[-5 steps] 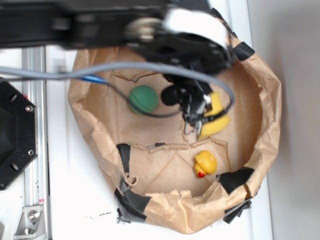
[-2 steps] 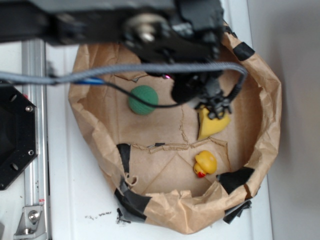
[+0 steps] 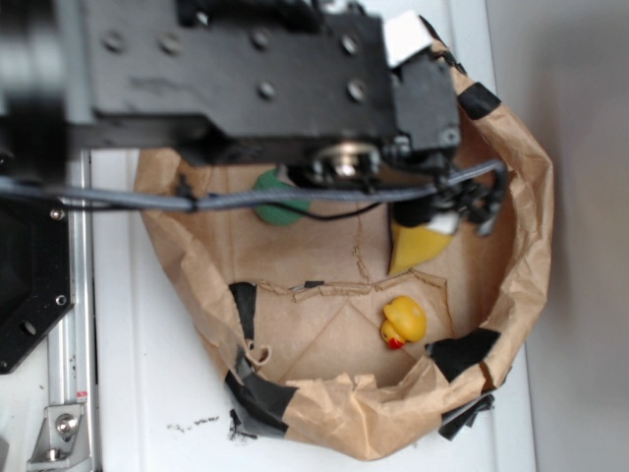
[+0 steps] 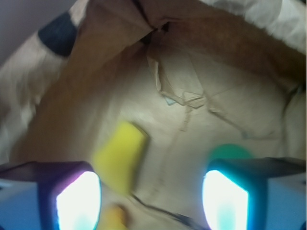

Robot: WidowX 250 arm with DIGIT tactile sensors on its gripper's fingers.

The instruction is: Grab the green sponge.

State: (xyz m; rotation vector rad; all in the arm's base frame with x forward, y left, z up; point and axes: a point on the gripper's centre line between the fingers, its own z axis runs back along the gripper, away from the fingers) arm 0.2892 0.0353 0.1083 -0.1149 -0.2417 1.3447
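Observation:
The green sponge [image 3: 419, 246] is a yellow foam wedge lying on the floor of the brown paper bag [image 3: 526, 236], its upper end hidden under the arm. In the wrist view the green sponge [image 4: 121, 155] lies ahead of the left fingertip [image 4: 76, 201], apart from it. My gripper [image 3: 455, 208] hangs over the sponge's upper end near the bag's right wall, largely hidden by the arm. Seen from the wrist, the gripper [image 4: 151, 203] is open, jaws wide apart, with bag floor, a cable, a yellow duck and the sponge's lower end showing between them.
A round green ball [image 3: 280, 209] shows half under the arm; it also peeks above the right fingertip [image 4: 230, 152]. A small yellow duck [image 3: 404, 320] sits below the sponge. Crumpled bag walls with black tape patches ring everything. A black mount [image 3: 25, 285] stands at left.
The arm has swung right and lower in the picture, now covering the bag's top and half the ball. The gripper moved from the sponge's left side to its upper right end. The sponge stayed put.

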